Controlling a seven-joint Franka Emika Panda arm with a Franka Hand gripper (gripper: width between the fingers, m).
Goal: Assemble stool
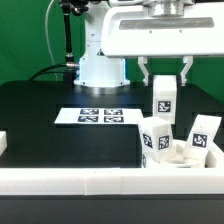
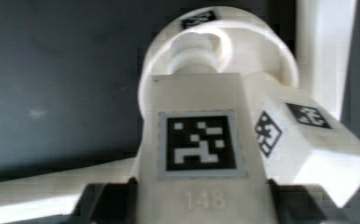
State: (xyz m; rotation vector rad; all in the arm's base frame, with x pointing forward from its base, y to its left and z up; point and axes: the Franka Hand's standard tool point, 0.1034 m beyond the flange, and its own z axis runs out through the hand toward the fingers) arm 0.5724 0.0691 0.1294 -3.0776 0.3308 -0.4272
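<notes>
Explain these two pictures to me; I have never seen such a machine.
The white machine is a robot arm with a two-finger gripper. One picture comes from a camera standing off the arm, the other from a camera on its wrist, looking along the gripper. On the black table lie a flat marker board, a long white rail, and a cluster of white stool parts with tagged legs standing up. The gripper is shut on one more tagged leg, held above that cluster.
</notes>
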